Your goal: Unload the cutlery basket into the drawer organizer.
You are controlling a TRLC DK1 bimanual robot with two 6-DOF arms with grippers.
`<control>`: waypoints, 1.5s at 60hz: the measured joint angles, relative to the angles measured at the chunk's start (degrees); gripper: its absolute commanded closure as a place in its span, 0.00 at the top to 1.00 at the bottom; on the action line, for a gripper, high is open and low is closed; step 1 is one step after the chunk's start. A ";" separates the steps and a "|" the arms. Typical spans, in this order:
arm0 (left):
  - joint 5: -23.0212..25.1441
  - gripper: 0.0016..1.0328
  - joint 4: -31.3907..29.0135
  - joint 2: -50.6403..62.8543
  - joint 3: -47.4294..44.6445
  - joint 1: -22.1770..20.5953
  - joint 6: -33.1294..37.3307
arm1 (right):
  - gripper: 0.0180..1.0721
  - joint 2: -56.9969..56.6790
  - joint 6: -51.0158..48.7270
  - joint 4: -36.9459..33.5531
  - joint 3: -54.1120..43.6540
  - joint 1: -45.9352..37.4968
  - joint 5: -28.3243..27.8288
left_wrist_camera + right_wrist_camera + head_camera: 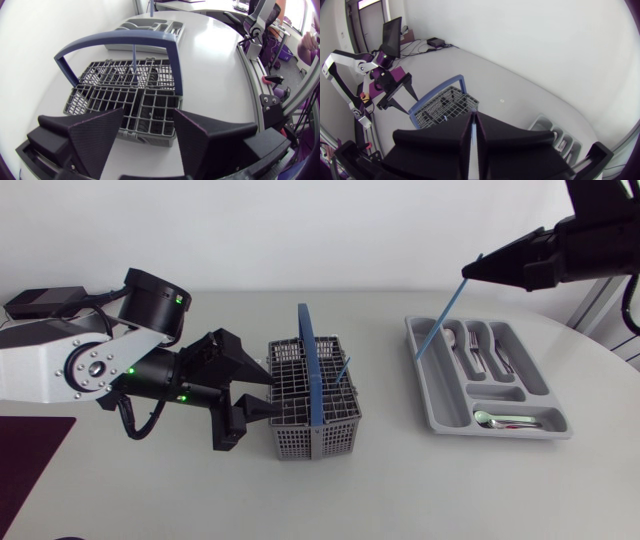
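On white table (400, 480), left tool (270, 398) wide at basket (292, 380), right tool (468, 272) tight around blue stick (442, 318).

My right end effector (469, 272) hides the gripped end of the blue straw (440, 321) and, in its wrist view, much of the drawer organizer (543, 122).

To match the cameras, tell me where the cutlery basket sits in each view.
Head view: cutlery basket mid-table, just ahead of the open left gripper.
Left wrist view: basket straight ahead of that gripper's fingertips.
Right wrist view: basket far beyond the right gripper, which grips a blue stick.
Shared landmark: the grey drawer organizer, in all three.
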 measured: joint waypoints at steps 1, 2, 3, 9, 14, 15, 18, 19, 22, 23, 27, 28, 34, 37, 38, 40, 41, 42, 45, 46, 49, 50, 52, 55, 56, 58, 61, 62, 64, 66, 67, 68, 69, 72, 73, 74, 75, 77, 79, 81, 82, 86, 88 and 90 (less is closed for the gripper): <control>0.00 0.86 -0.02 0.00 0.00 0.00 0.00 | 0.05 0.92 -0.22 -0.61 0.57 -0.44 -0.07; 0.00 0.86 0.00 -0.02 0.00 0.00 0.00 | 0.05 1.77 -0.26 -1.16 1.05 -0.83 -0.07; 0.00 0.86 -0.02 -0.02 -0.02 0.00 0.00 | 0.05 2.93 -0.46 -1.92 1.66 -1.36 -0.07; 0.00 0.86 -0.02 -0.04 -0.35 0.02 0.00 | 0.05 9.18 -0.66 -5.40 4.83 -4.07 0.00; 0.00 0.86 -0.02 -0.04 -0.39 0.07 0.00 | 0.05 12.90 -0.66 -7.21 6.62 -5.25 0.61; 0.00 0.86 -0.02 -0.04 -0.39 0.07 0.00 | 0.05 13.40 -0.66 -7.39 6.86 -5.40 0.74; 0.00 0.86 -0.02 -0.04 -0.39 0.07 0.00 | 0.05 14.99 -0.66 -7.69 7.54 -5.88 1.29; 0.00 0.86 -0.02 -0.04 -0.39 0.07 0.00 | 0.05 15.74 -0.66 -7.91 7.89 -6.01 1.68; 0.00 0.86 -0.02 -0.04 -0.39 0.07 0.00 | 0.05 17.29 -0.66 -8.52 8.72 -6.45 2.60; 0.00 0.86 -0.02 -0.04 -0.39 0.07 0.00 | 0.05 17.92 -0.66 -8.81 9.09 -6.69 2.80; 0.00 0.86 -0.02 -0.04 -0.39 0.07 0.00 | 0.05 20.63 -0.66 -9.46 10.51 -7.48 3.93; 0.00 0.86 -0.02 -0.04 -0.39 0.07 0.02 | 0.05 21.27 -0.66 -9.70 10.88 -7.65 4.15; 0.00 0.86 -0.02 -0.04 -0.39 0.07 0.02 | 0.05 24.76 -0.66 -11.26 12.90 -8.41 5.44; 0.00 0.86 -0.02 -0.04 -0.39 0.09 0.02 | 0.05 26.53 -0.66 -12.02 14.03 -8.52 5.95; 0.00 0.86 -0.02 -0.04 -0.39 0.13 0.04 | 0.05 27.15 -0.66 -12.13 14.43 -8.59 6.27; 0.00 0.86 -0.02 -0.04 -0.39 0.13 0.04 | 0.05 28.02 -0.66 -12.33 14.88 -8.61 6.80; 0.00 0.86 -0.02 -0.04 -0.39 0.20 0.07 | 0.05 28.55 -0.66 -12.59 15.21 -8.61 7.13; 0.00 0.86 -0.02 -0.04 -0.39 0.24 0.09 | 0.05 29.05 -0.66 -13.00 15.52 -8.59 7.45; 0.00 0.87 -0.02 -0.04 -0.44 0.39 0.24 | 0.05 30.27 -0.66 -13.77 16.31 -8.59 8.33; 0.00 0.87 -0.02 -0.04 -0.48 0.42 0.24 | 0.05 30.73 -0.66 -14.05 16.61 -8.52 8.50; -0.02 0.87 -0.04 -0.04 -0.63 0.61 0.26 | 0.05 32.65 -0.63 -15.04 17.94 -8.41 9.44; 0.00 0.87 -0.02 -0.04 -0.68 0.66 0.26 | 0.05 33.14 -0.66 -15.30 18.25 -8.41 9.70; 0.00 0.87 -0.04 -0.04 -0.68 0.72 0.26 | 0.05 34.25 -0.63 -16.00 19.04 -8.31 10.12; -0.02 0.87 -0.02 -0.09 -0.70 0.72 0.28 | 0.05 35.91 -0.63 -16.81 19.96 -8.02 10.75; 0.00 0.87 -0.02 -0.09 -0.72 0.72 0.28 | 0.05 36.35 -0.63 -17.00 20.11 -7.93 10.84; 0.00 0.87 -0.04 -0.09 -0.72 0.72 0.39 | 0.05 37.64 -0.63 -17.40 20.48 -7.54 11.32; 0.00 0.87 -0.02 -0.11 -0.72 0.72 0.44 | 0.05 39.04 -0.63 -17.66 20.72 -7.08 11.56; 0.00 0.87 -0.02 -0.13 -0.72 0.72 0.44 | 0.05 39.65 -0.63 -17.64 20.85 -6.88 11.58; 0.00 0.87 -0.02 -0.17 -0.72 0.72 0.44 | 0.05 40.57 -0.59 -17.59 21.03 -6.67 11.58; 0.00 0.87 -0.02 -0.22 -0.72 0.72 0.44 | 0.05 41.59 -0.39 -17.59 21.24 -6.51 11.58; 0.00 0.87 -0.02 -0.26 -0.72 0.72 0.44 | 0.05 42.03 -0.39 -17.53 21.33 -6.43 11.56; 0.00 0.87 -0.04 -0.31 -0.72 0.72 0.44 | 0.05 42.73 -0.22 -17.20 21.51 -6.29 11.63; 0.00 0.87 -0.04 -0.31 -0.72 0.72 0.44 | 0.05 43.08 -0.09 -17.05 21.59 -6.23 11.61; 0.00 0.87 -0.02 -0.31 -0.72 0.72 0.44 | 0.05 44.35 0.70 -15.63 21.79 -6.21 11.67; 0.00 0.87 -0.02 -0.31 -0.72 0.72 0.44 | 0.05 44.87 1.05 -15.06 21.99 -6.21 11.72; 0.00 0.87 -0.04 -0.31 -0.72 0.72 0.44 | 0.05 45.27 1.14 -14.58 22.01 -6.21 11.76; 0.00 0.87 -0.02 -0.31 -0.72 0.72 0.44 | 0.05 45.53 1.31 -14.03 22.03 -6.23 11.78; 0.00 0.87 -0.02 -0.31 -0.72 0.72 0.44 | 0.05 46.14 1.99 -12.74 22.03 -6.23 11.87; 0.00 0.87 -0.02 -0.31 -0.72 0.72 0.44 | 0.05 46.77 2.69 -11.17 22.03 -6.23 12.00; 0.00 0.87 -0.04 -0.31 -0.72 0.70 0.42 | 0.05 47.32 3.13 -9.94 22.03 -6.25 12.07; 0.00 0.87 -0.04 -0.31 -0.72 0.70 0.44 | 0.06 47.80 3.72 -8.70 22.03 -6.27 12.44; 0.00 0.87 -0.04 -0.33 -0.72 0.70 0.44 | 0.09 49.05 5.29 -4.96 22.01 -6.34 12.96; 0.00 0.87 -0.04 -0.42 -0.72 0.70 0.42 | 0.19 49.59 6.12 -2.67 22.01 -6.45 13.22; -0.02 0.87 -0.04 -0.57 -0.72 0.70 0.42 | 0.33 49.99 7.06 -0.55 22.01 -6.62 13.64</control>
